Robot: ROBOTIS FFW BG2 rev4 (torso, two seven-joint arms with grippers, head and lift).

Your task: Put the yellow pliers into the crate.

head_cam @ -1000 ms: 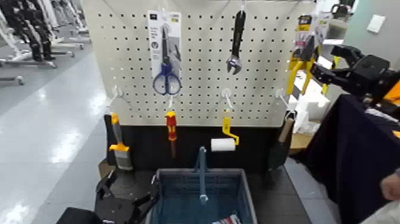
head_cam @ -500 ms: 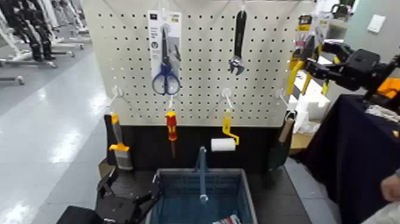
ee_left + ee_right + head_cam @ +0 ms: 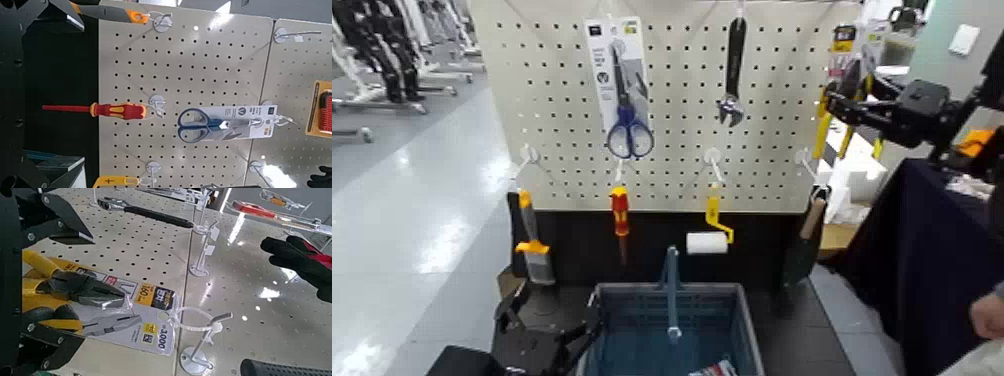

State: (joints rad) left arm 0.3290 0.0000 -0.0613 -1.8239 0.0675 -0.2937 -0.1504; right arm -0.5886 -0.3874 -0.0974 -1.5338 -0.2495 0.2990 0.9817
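Pliers [image 3: 74,290], yellow-handled, on card, at pegboard's [image 3: 662,120] right side. Right gripper [image 3: 85,290] there: fingers part-open, astride handles; firm hold cannot be told. Crate [image 3: 750,330] below, blue handle raised, printed item [image 3: 715,370] inside. Left gripper [image 3: 557,305] beside crate: fingers wide, empty.

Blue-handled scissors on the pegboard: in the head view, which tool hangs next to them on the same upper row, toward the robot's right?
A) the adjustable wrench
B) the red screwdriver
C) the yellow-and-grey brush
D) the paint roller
A: the adjustable wrench hangs level with the scissors, between them and the yellow pliers.
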